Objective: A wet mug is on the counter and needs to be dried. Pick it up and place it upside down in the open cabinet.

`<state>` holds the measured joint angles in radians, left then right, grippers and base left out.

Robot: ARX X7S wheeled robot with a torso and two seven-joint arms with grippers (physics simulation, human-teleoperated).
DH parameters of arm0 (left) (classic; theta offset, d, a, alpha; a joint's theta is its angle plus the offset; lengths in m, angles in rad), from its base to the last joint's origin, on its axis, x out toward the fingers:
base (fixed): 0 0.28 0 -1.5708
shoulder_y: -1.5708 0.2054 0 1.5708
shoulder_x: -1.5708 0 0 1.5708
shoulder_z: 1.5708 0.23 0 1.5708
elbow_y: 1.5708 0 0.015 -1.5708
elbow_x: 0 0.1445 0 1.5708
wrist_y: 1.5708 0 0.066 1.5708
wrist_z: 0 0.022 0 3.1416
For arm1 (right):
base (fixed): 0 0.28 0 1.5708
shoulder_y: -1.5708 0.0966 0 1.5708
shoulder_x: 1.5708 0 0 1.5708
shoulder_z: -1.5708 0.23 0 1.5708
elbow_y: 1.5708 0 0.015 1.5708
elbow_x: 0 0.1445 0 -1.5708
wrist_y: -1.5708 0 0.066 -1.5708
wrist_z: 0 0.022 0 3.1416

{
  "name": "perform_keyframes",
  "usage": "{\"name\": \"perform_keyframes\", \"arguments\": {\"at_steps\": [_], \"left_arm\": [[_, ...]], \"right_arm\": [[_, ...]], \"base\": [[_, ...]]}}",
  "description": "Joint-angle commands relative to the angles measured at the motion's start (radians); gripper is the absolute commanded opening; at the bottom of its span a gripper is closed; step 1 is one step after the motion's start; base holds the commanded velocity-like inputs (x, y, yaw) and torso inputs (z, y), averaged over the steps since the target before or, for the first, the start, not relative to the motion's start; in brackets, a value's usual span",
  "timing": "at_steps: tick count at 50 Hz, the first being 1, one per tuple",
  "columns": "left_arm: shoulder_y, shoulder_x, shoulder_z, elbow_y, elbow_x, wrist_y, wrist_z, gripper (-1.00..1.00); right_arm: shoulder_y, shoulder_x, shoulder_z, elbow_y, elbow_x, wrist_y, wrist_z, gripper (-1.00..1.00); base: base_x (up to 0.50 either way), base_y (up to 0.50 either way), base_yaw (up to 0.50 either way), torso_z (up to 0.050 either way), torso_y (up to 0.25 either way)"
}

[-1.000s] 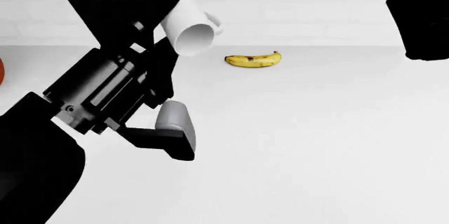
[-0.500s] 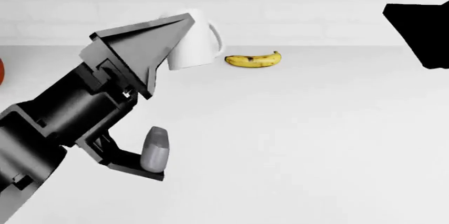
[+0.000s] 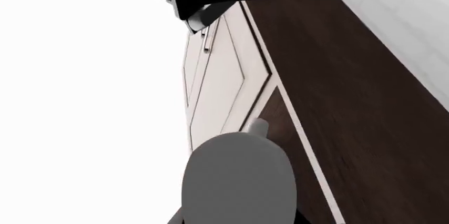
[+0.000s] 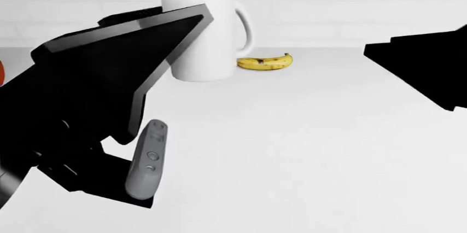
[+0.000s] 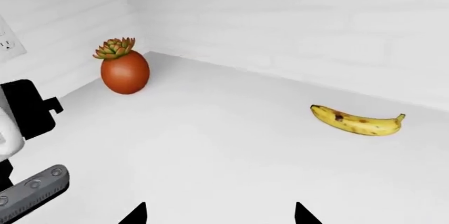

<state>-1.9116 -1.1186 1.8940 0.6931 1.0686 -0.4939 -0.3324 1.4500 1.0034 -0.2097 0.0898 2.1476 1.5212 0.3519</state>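
Observation:
The white mug (image 4: 208, 36) hangs in the air over the counter (image 4: 307, 151), standing vertical with its mouth downward as far as I can tell and its handle (image 4: 246, 25) to the right. My left gripper (image 4: 175, 63) is shut on the mug, and its black body hides the mug's left side. One grey-padded finger (image 4: 146, 159) sticks out below. My right gripper (image 5: 218, 214) is open and holds nothing, above bare counter (image 5: 232, 150); in the head view its arm (image 4: 427, 69) is a black mass at the right. The open cabinet is out of view.
A banana (image 4: 264, 62) lies at the back of the counter by the white brick wall (image 4: 328, 3). A red pot with a succulent (image 5: 125, 69) stands far left near a wall outlet (image 5: 7, 42). The left wrist view shows closed lower cabinet doors (image 3: 224, 77) and dark floor (image 3: 337, 77).
The left gripper rotated the mug from mouth facing me to vertical and brought it closer and higher. The right arm moved in from the right edge.

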Motion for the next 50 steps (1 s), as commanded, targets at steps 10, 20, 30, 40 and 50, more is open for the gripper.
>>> {"name": "perform_keyframes", "arguments": {"at_steps": [10, 20, 30, 40, 50], "left_arm": [[0.001, -0.027, -0.001, 0.006, 0.06, 0.03, -0.011, -1.0], [0.015, -0.036, 0.001, -0.018, 0.06, 0.029, -0.012, -1.0], [0.006, -0.038, -0.013, 0.021, 0.06, 0.033, 0.008, -1.0], [0.011, -0.057, -0.017, 0.052, 0.071, 0.033, 0.013, -1.0], [0.037, -0.054, -0.011, 0.062, 0.1, 0.026, 0.007, -1.0]], "right_arm": [[0.167, 0.011, -0.199, 0.049, 0.053, 0.033, -0.188, 1.0], [0.221, 0.018, -0.284, 0.013, 0.076, 0.024, -0.238, 1.0], [0.275, -0.038, -0.322, 0.0, 0.077, 0.017, -0.285, 1.0], [0.304, -0.129, -0.357, -0.001, 0.04, 0.004, -0.331, 1.0], [0.345, -0.191, -0.388, 0.036, 0.001, -0.002, -0.379, 1.0]], "base": [[0.0, 0.0, 0.0, 0.0, 0.0], [0.0, 0.0, 0.0, 0.0, 0.0], [0.0, 0.0, 0.0, 0.0, 0.0], [0.0, 0.0, 0.0, 0.0, 0.0], [0.0, 0.0, 0.0, 0.0, 0.0]]}}
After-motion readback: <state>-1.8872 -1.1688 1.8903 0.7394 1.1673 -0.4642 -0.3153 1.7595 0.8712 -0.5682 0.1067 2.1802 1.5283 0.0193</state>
